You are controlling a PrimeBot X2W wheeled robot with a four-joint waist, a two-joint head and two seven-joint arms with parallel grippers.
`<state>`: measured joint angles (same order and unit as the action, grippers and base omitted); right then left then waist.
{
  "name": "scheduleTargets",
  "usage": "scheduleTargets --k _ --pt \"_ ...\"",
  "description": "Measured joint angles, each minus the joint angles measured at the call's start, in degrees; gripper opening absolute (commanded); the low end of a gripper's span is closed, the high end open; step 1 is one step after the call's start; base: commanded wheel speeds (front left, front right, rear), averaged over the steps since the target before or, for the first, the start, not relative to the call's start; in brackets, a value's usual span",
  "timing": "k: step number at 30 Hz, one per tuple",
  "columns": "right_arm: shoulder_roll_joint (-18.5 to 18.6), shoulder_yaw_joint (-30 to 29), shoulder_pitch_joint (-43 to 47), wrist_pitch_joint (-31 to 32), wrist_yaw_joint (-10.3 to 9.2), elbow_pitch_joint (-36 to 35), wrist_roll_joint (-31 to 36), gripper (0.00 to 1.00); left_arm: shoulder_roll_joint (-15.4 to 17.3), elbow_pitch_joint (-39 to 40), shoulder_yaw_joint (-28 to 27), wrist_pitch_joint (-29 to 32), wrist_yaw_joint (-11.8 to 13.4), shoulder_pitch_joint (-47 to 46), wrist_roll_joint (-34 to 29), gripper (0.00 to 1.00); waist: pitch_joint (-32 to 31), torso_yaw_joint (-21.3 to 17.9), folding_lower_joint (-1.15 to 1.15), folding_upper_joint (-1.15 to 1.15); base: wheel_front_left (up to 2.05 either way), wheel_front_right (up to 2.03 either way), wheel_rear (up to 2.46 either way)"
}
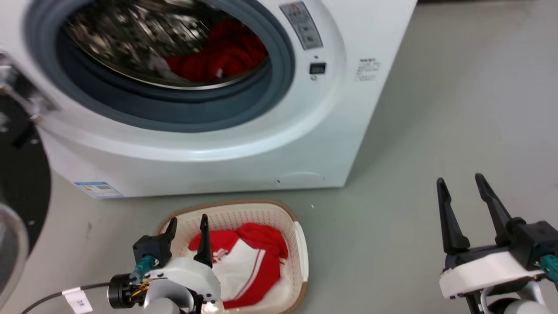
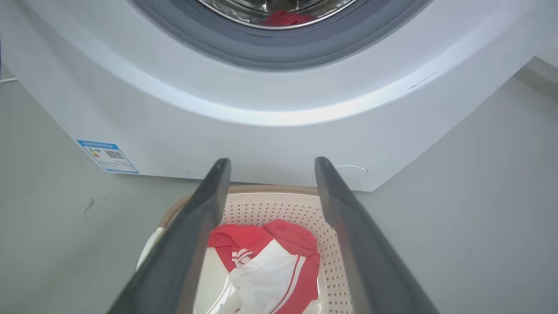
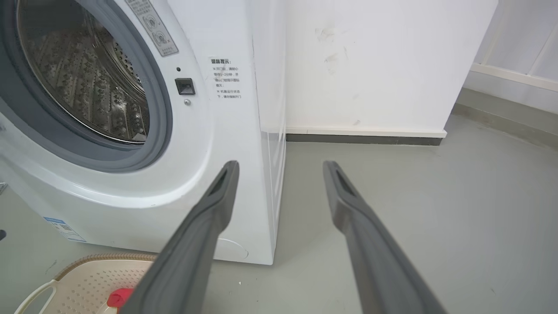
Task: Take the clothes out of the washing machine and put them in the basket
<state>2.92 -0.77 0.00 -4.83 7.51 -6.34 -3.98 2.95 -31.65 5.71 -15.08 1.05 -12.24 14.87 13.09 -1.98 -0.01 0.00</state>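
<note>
Clothes [image 1: 250,261]: red with a white panel and thin stripes, crumpled in the basket [image 1: 301,244] at lower centre of the head view. More clothes [image 1: 226,54], red with some white, lie in the drum [image 1: 130,39] at the lower right of its opening, upper centre of the frame. They are blurred, so the garment count is unclear. The left wrist view agrees: clothes [image 2: 270,261] in the basket [image 2: 335,261] at bottom centre, and a red patch in the drum at the top edge.

The basket stands on the floor [image 1: 436,109], just in front of the washer [image 1: 261,144] and below its opening. The washer takes up the upper left of the head view. A grey seal [image 1: 174,113] rings the opening. The door [image 1: 22,183] is swung open at the left edge. A blue sticker [image 1: 98,189] sits at the washer's lower left corner.

Left gripper [image 1: 188,218]: lower left, above the basket's near left part, jaws spread, nothing between them. In the left wrist view its fingers [image 2: 192,235] frame the clothes below.

Right gripper [image 1: 459,177]: lower right, over bare floor, well apart from the basket and washer, jaws spread and empty. The right wrist view shows the washer's side [image 3: 270,131], a white wall [image 3: 370,65] behind, and a basket corner [image 3: 87,279] at lower left.
</note>
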Motion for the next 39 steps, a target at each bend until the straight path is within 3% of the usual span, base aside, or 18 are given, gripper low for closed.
scheduleTargets --k 7,15,27,39 --pt "0.0 -1.6 2.7 1.3 0.00 -1.6 0.0 1.00 0.0 10.9 2.5 0.0 1.9 3.2 -1.5 1.00 -4.8 2.8 0.00 0.00 0.00 0.00 0.00" --pt "0.0 -2.6 4.4 1.9 0.00 -2.7 0.0 1.00 0.0 19.2 4.2 0.0 2.2 3.8 -4.7 1.00 -7.4 4.6 0.00 0.00 0.00 0.00 0.00" --pt "0.0 -3.3 5.9 2.8 0.00 -4.6 0.0 1.00 0.0 21.5 5.4 0.0 2.4 2.2 -5.7 1.00 -7.9 5.8 0.01 0.00 0.00 0.00 0.00" --pt "0.0 -3.0 4.0 2.8 0.00 -6.5 0.0 1.00 0.0 20.4 6.3 0.0 3.9 -3.3 -3.5 1.00 -2.9 5.9 0.01 0.00 0.00 0.00 0.00"
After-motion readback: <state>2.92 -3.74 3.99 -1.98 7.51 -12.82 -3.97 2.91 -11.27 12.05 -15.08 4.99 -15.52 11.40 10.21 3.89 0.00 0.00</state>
